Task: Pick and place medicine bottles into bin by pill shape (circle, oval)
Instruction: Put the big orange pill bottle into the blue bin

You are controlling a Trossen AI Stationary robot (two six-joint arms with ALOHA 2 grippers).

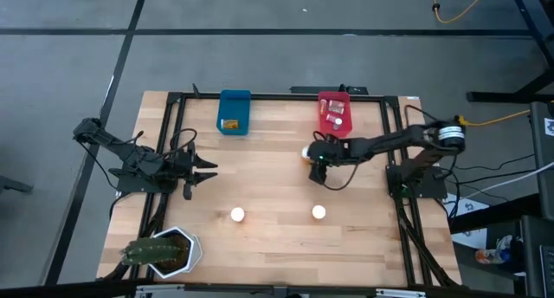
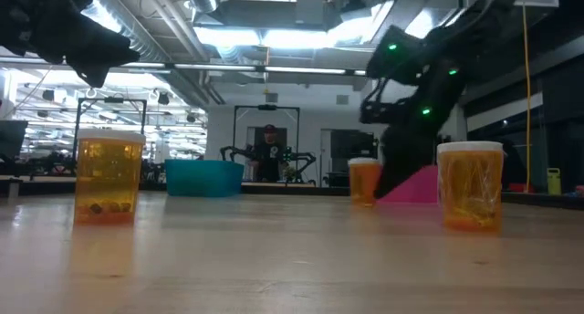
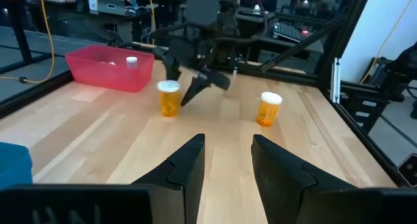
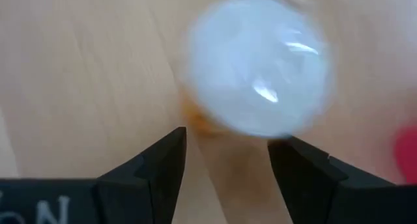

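1. Right wrist view showed the right claw (image 4: 225, 155) with its fingers apart, pointing down over the white cap of an amber bottle (image 4: 257, 64); the bottle stood ahead of the fingertips, not yet between them, and nothing was pinched.
2. From above, that bottle (image 1: 306, 151) stood on the surface (image 1: 277, 185) just beside the right claw (image 1: 317, 157), near the front end of the red bin (image 1: 334, 113).
3. The left claw (image 3: 225, 159) had its fingers partly open, with nothing between them. It waited at the left edge of the surface (image 1: 203, 170).
4. Progress, judging by how things lay: the red bin already held at least one small white-capped bottle (image 3: 132, 61), and the blue bin (image 1: 234, 112) held something amber that was too small to name.
5. Left to sort, as far as could be seen: the bottle by the right claw and two more standing well apart nearer the front of the surface, one left of centre (image 1: 237, 214) and one right of centre (image 1: 318, 212). So the job looked partly done, with at least three bottles outstanding.
6. Pose: the right arm (image 1: 389, 142) reached in from the right edge, stretched out low across the surface with its wrist bent down towards the bottle. The left arm (image 1: 130, 159) was folded back, claw level and pointing toward the middle.
7. A plant (image 1: 160, 250) sat at the front left corner, clear of the work.
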